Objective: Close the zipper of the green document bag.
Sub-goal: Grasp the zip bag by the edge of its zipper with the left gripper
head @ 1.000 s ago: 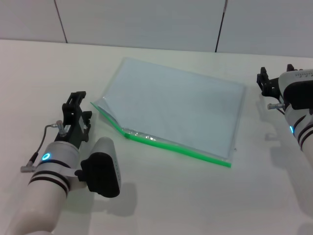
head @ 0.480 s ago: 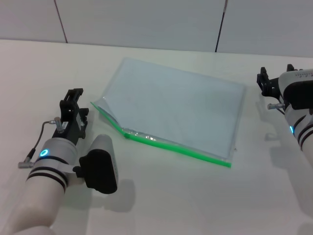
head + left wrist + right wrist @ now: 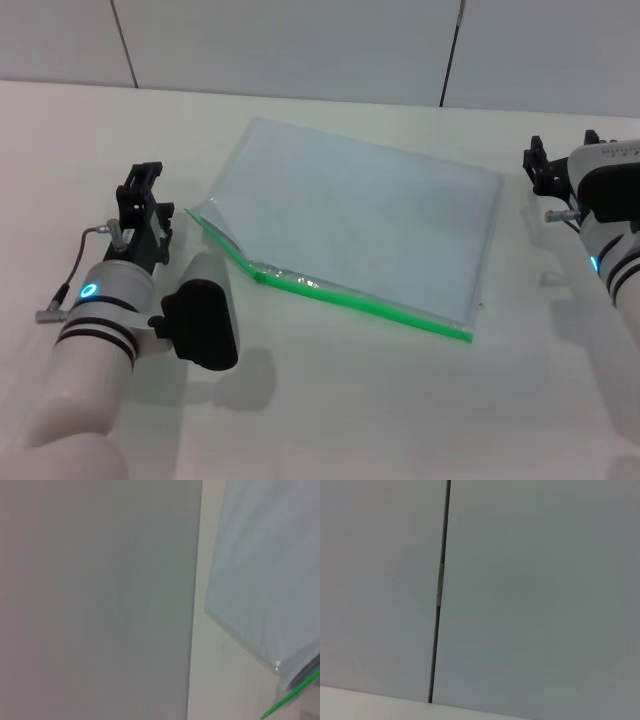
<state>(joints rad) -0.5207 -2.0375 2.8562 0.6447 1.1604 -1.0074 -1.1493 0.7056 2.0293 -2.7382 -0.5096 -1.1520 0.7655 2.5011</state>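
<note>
The green document bag (image 3: 365, 225) lies flat mid-surface (image 3: 330, 400), its zipper (image 3: 330, 290) along the near edge. The zipper's left end gapes open; closing is not yet begun, as I judge. My left hand (image 3: 140, 205) hovers just beside that corner, my right hand (image 3: 545, 175) beyond the far side; the left is part open, but I cannot tell the right's finger spread. Nothing obstructs the zipper.

A wide cream-white counter (image 3: 330, 400) fills the lower part of the room. Behind it stands a pale grey wall (image 3: 300, 45) made of flat panels, with thin dark seams (image 3: 439, 580) between them. The light is soft and even.
</note>
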